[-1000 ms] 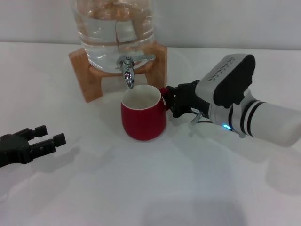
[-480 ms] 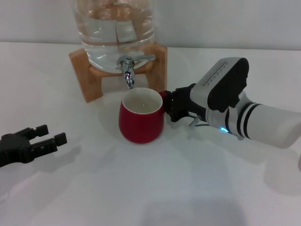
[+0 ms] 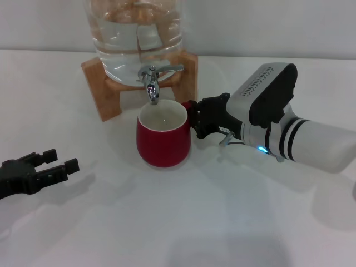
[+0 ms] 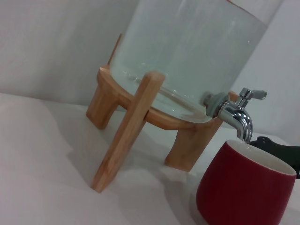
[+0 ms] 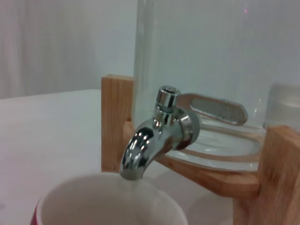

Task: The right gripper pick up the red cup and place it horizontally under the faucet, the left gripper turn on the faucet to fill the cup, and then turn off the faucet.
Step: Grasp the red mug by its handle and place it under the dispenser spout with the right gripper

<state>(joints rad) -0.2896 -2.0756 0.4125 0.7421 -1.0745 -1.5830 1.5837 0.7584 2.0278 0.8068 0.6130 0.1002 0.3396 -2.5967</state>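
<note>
The red cup [image 3: 163,136] is being held upright by its handle in the closed right gripper [image 3: 196,118], rim just below the faucet [image 3: 152,83] spout. The left gripper [image 3: 54,165] is being held open above the table [image 3: 183,222], well apart, with bare surface between.

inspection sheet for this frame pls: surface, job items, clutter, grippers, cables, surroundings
Surface: white table, bare around the work.
Red cup: upright on the table, its opening directly under the spout, no water visible inside.
Faucet: chrome, on a clear water jar that sits on a wooden stand; no stream seen in the right wrist view.
Clutter: nothing seen.
Right gripper: at the cup's handle side, shut on the handle.
Left gripper: low above the table to the robot's left, fingers apart, well away from the faucet.
Cables: a thin one under the right gripper's wrist.
Surroundings: plain pale wall behind the jar.
</note>
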